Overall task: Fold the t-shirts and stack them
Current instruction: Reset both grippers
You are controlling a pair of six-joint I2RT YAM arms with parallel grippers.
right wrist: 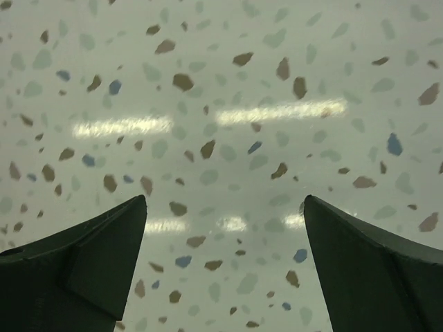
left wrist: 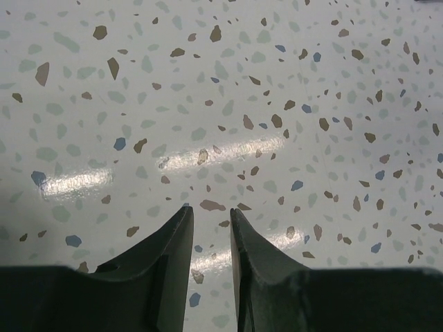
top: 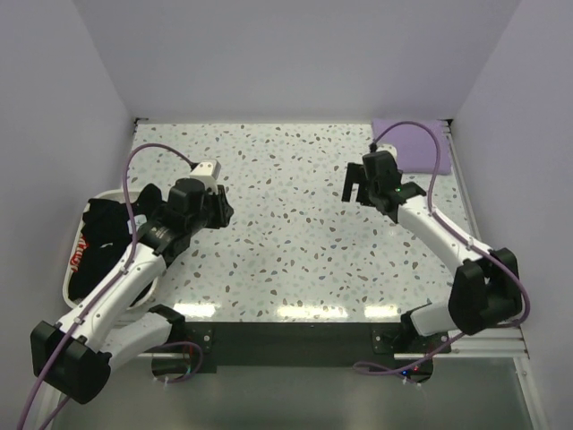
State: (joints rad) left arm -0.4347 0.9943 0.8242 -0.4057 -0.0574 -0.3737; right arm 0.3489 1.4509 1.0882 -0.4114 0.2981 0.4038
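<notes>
A folded lavender-purple t-shirt (top: 410,143) lies at the table's far right corner. Black t-shirts (top: 103,237), one with a red-and-white print (top: 81,257), are heaped in a white tray (top: 67,282) at the left edge. My left gripper (top: 222,208) hovers over bare table right of the tray, its jaws a narrow gap apart and empty (left wrist: 211,211). My right gripper (top: 355,186) hovers just in front of the lavender shirt, jaws wide open and empty (right wrist: 225,200). Both wrist views show only the speckled tabletop.
The speckled table (top: 295,233) is walled at the back and both sides. A purple cable (top: 161,148) loops above the left arm and another (top: 430,170) over the right arm, crossing the lavender shirt.
</notes>
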